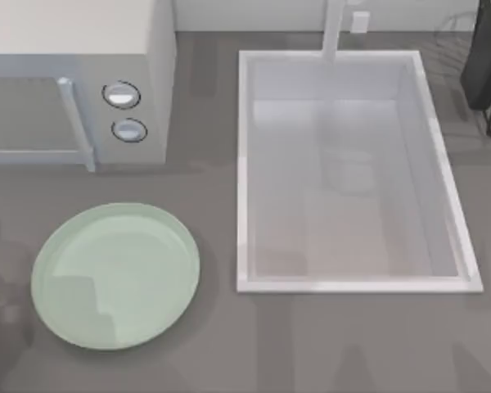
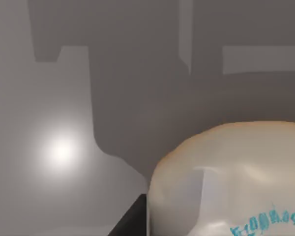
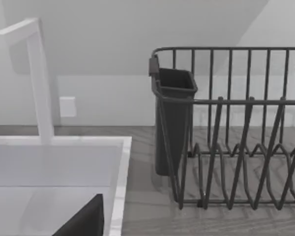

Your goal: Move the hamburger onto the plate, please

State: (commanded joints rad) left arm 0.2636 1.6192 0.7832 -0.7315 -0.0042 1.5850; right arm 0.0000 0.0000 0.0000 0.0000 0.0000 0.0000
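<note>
The hamburger (image 2: 226, 182) is a pale tan, bun-coloured lump with teal print. It looms very close in the left wrist view, pressed against a dark finger (image 2: 130, 221) of my left gripper, which is shut on it above the grey counter. The plate (image 1: 114, 275), round, glossy and mint green, lies bare on the counter at the front left of the top view. A dark corner of my right gripper (image 3: 83, 221) sits over the sink's rim, facing the dish rack.
A white microwave (image 1: 74, 82) stands behind the plate. The white sink basin (image 1: 348, 168) with its faucet (image 3: 37, 78) takes the middle and right. A dark wire dish rack (image 3: 226, 128) with a cutlery cup stands at the back right.
</note>
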